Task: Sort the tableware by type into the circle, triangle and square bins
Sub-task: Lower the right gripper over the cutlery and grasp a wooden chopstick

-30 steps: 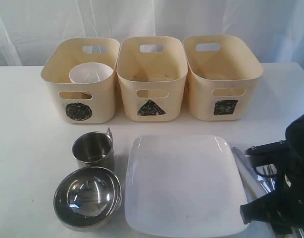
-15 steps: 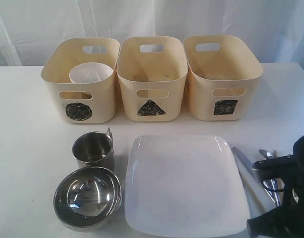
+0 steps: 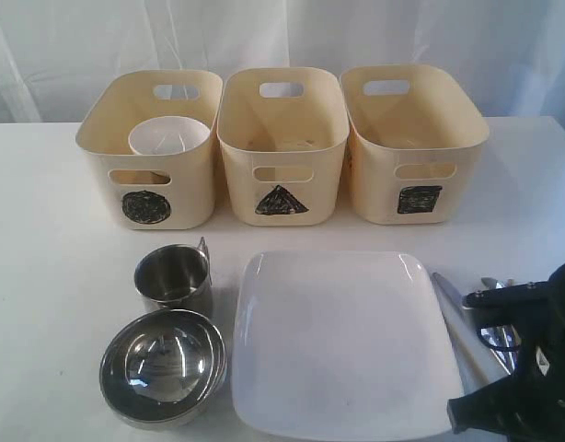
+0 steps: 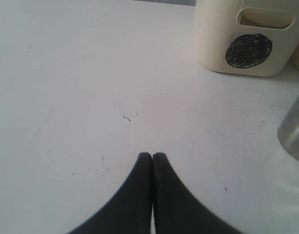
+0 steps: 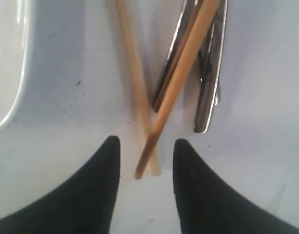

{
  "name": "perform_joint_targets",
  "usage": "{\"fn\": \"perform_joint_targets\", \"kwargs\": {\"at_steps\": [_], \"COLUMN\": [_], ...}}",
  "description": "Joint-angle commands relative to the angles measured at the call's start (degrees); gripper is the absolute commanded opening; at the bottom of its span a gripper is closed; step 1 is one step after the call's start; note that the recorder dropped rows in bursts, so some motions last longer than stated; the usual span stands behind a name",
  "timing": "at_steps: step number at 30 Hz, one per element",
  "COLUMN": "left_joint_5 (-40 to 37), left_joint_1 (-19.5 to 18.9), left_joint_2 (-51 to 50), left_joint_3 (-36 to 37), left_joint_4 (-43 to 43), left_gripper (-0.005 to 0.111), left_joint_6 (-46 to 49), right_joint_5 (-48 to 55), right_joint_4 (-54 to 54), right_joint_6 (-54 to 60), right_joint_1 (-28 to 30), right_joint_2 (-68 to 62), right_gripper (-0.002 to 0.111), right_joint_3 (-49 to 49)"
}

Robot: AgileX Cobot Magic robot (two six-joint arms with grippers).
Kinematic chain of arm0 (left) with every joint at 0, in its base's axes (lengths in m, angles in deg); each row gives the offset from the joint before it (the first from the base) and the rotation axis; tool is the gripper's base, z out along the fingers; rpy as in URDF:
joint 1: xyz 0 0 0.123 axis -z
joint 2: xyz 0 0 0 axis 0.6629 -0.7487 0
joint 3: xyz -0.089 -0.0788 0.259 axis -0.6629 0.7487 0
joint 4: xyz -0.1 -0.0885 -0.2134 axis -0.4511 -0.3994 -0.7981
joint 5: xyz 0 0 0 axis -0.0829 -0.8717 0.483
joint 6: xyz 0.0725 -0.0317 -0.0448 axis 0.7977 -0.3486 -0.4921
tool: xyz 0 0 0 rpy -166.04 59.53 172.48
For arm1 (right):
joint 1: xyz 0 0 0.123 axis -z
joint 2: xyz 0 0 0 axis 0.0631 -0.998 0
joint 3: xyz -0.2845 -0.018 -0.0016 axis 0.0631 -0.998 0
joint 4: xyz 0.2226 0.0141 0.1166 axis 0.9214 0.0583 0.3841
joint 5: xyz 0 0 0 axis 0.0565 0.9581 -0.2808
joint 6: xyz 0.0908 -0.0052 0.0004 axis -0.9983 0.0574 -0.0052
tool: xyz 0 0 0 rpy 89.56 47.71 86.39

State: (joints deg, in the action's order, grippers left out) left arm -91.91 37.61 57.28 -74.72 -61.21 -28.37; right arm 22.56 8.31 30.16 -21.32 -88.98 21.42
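The left claw (image 4: 152,155) is closed: its two dark fingers (image 4: 135,195) lie pressed together along their whole length, tips meeting. The right arm (image 3: 540,368) sits low in the bottom right corner of the exterior view, wrist turned so the right claw (image 5: 147,141) points down at the cutlery. Its fingers (image 5: 98,185) stand parted, a clear gap between the tips, gripping nothing.
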Motion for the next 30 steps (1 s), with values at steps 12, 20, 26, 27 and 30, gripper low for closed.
{"fn": "perform_joint_targets", "kwargs": {"at_steps": [12, 20, 26, 27, 30], "left_joint_5": [0.2, 0.2, 0.2, 0.2, 0.2], "left_joint_1": [0.1, 0.1, 0.1, 0.1, 0.1], "left_joint_2": [0.3, 0.3, 0.3, 0.3, 0.3], "left_joint_3": [0.2, 0.2, 0.2, 0.2, 0.2], "left_joint_4": [-0.2, -0.2, -0.2, -0.2, -0.2], "left_gripper": [0.000, 0.000, 0.000, 0.000, 0.000], "left_joint_6": [0.0, 0.0, 0.0, 0.0, 0.0], "right_joint_5": [-2.4, -1.5, 1.5, 1.6, 1.7], "right_joint_4": [-0.3, -0.3, -0.3, -0.3, -0.3], "right_joint_6": [-0.2, -0.2, -0.2, -0.2, -0.2], "right_joint_1": [0.5, 0.5, 0.5, 0.5, 0.5], "right_joint_2": [-4.2, -4.5, -4.5, -4.5, -4.5], "right_gripper": [0.034, 0.027, 0.021, 0.020, 0.018], "right_joint_3": [-0.3, -0.3, -0.3, -0.3, -0.3]}}
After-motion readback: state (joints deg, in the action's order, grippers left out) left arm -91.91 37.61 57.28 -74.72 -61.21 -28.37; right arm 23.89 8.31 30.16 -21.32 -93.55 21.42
